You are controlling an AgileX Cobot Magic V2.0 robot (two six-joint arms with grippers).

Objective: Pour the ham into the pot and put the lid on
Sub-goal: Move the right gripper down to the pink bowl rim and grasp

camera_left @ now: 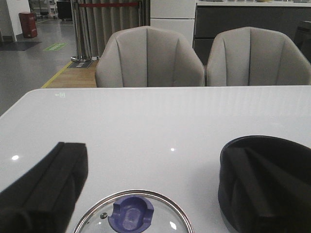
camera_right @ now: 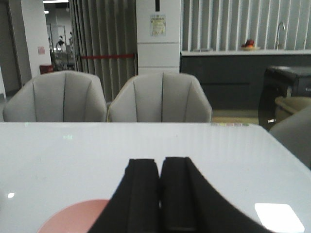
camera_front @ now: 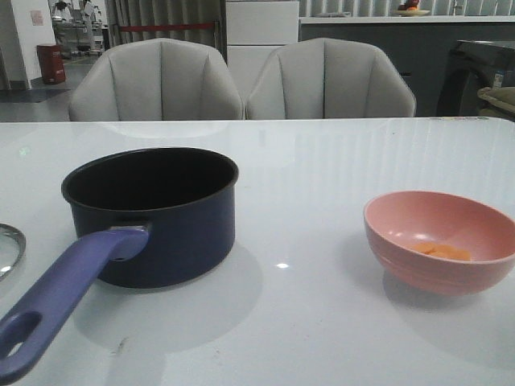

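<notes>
Table [camera_front: 338, 161]: white, glossy top, light glare spots.
Pot [camera_front: 161, 217] sits on it, robot's left of centre, upright, open, w/ handle [camera_front: 64, 297] pointing toward near-left edge.
Lid [camera_front: 6, 249] flat on table just left of pot, knob up, mostly cut off at front view edge.
Pink bowl [camera_front: 438, 237] on robot's right, well apart from pot, upright; ham [camera_front: 444, 251] pcs inside.

On the table [camera_front: 322, 161], the pot [camera_front: 153, 215] sits left, lid [camera_front: 8, 249] beside it, ham [camera_front: 444, 252] in the bowl [camera_front: 438, 241] right.
</notes>
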